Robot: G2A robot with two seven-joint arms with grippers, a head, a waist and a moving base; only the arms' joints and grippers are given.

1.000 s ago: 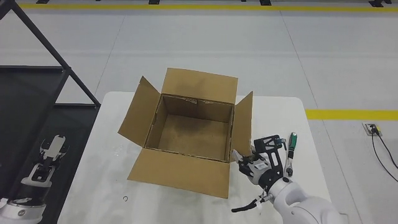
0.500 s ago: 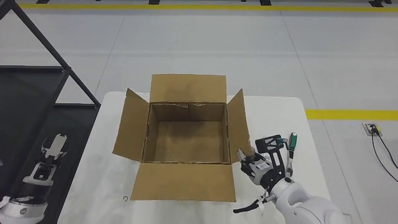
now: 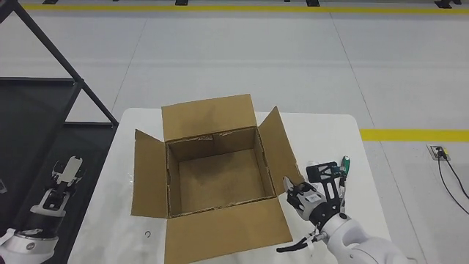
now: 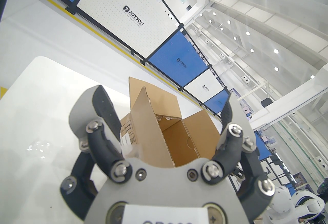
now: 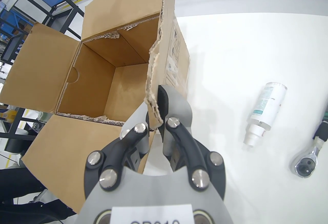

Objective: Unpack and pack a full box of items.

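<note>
An open, empty cardboard box [image 3: 212, 180] sits on the white table [image 3: 330, 128] with all its flaps spread. My right gripper [image 3: 292, 185] is at the box's right side, shut on the torn lower edge of the right flap [image 5: 167, 30]; in the right wrist view the gripper [image 5: 154, 104] pinches that cardboard between its fingers. My left gripper [image 3: 62, 180] hangs off the table's left edge, open and holding nothing. In the left wrist view this gripper [image 4: 164, 99] faces the box [image 4: 156, 127] from a distance.
A white spray bottle [image 5: 266, 112] and a ratchet wrench [image 5: 307, 158] with a green handle [image 3: 343, 167] lie on the table right of the box. A black metal rack [image 3: 44, 66] stands left of the table. A small ring [image 3: 149, 235] lies near the front left.
The box has turned counter-clockwise and slid left and nearer, and my right gripper has closed on its right flap, having barely moved. The left arm has barely moved.
</note>
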